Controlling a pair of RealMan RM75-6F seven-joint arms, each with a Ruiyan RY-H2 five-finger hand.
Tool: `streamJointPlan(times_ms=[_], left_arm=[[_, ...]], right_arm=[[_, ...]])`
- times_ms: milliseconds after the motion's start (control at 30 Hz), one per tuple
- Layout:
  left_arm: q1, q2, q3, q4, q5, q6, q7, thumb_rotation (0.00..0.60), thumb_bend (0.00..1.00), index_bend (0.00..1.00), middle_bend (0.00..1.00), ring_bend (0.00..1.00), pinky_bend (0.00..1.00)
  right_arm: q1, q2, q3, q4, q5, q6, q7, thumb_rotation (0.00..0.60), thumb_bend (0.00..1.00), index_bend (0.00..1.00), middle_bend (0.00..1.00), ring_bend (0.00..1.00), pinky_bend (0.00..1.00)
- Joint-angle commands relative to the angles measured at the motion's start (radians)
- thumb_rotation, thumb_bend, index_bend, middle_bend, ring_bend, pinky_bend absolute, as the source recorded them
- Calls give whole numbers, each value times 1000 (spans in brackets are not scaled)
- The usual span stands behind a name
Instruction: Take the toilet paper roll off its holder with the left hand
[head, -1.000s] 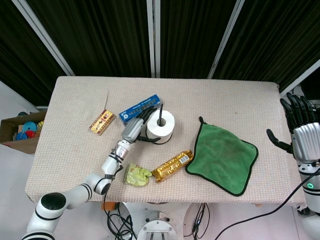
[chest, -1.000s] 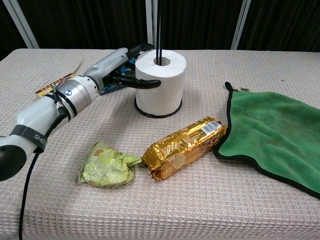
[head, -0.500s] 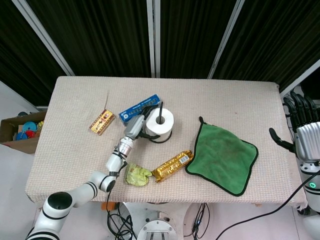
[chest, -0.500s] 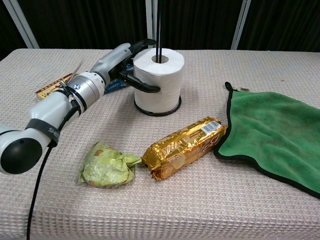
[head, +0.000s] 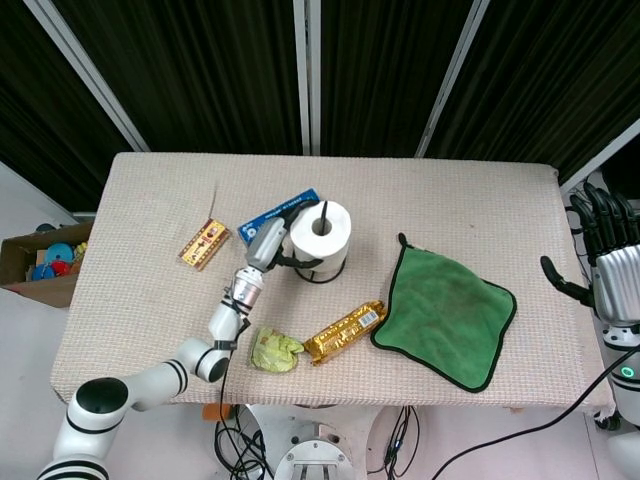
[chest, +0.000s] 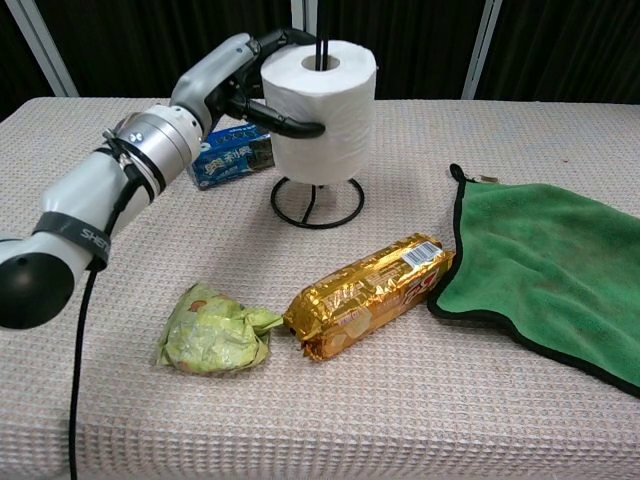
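Note:
My left hand (chest: 245, 85) grips the white toilet paper roll (chest: 322, 110) from its left side, fingers wrapped around it. The roll is raised off the black wire base of the holder (chest: 318, 203), and the holder's upright rod still passes through the roll's core, its tip showing at the top. In the head view the roll (head: 322, 233) sits mid-table with my left hand (head: 268, 245) on its left. My right hand (head: 604, 240) hangs off the table's right edge, fingers spread and holding nothing.
A green cloth (chest: 545, 270) lies at the right. A gold snack pack (chest: 368, 295) and a crumpled green wrapper (chest: 215, 328) lie in front of the holder. A blue box (chest: 230, 160) sits behind my left arm, and a small yellow-red pack (head: 204, 244) lies further left.
My left hand has lifted the roll up along the rod. The wire base, hidden under the roll before, now shows beneath it. My right hand has barely moved.

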Motion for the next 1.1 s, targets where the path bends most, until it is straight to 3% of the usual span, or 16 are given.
streamJointPlan(times_ms=[33,167,333,500,600,700,833,1033,1100], left_arm=[[6,146,-66,-234,-10,50,91,600,172,296,419,230,209],[15,287,-145,-479,-46,70,230,600,169,296,418,230,209],[32,456,-269,-741,-164,67,406,600,169,296,418,230,209],[86,578,-317,-914,-220,112,506,600,169,296,418,230,209],[149,650,-303,-1004,-215,148,529,600,169,295,418,230,209],[252,736,-235,-1072,-173,186,535,600,169,296,418,231,209],[398,796,-77,-1065,-73,240,475,600,169,296,418,230,209],[531,716,139,-872,82,325,331,600,169,297,420,230,209],[552,666,185,-790,112,342,309,600,169,298,420,230,208]], right_arm=[[-2,2,0,-5,-2,4,-2,600,244,0,0,0,0],[-1,-3,0,-8,-2,4,-2,600,246,0,0,0,0],[-1,-1,-2,-20,-16,14,-13,600,247,0,0,0,0],[-2,2,-2,-37,-24,21,-21,600,250,0,0,0,0],[-4,-1,-5,-38,-29,25,-25,600,252,0,0,0,0],[-8,-7,-11,-32,-34,29,-26,600,252,0,0,0,0],[-9,-18,-12,-18,-35,32,-19,600,252,0,0,0,0],[-4,-40,-20,0,-38,23,-19,600,252,0,0,0,0],[-3,-46,-22,5,-38,19,-23,600,252,0,0,0,0]])
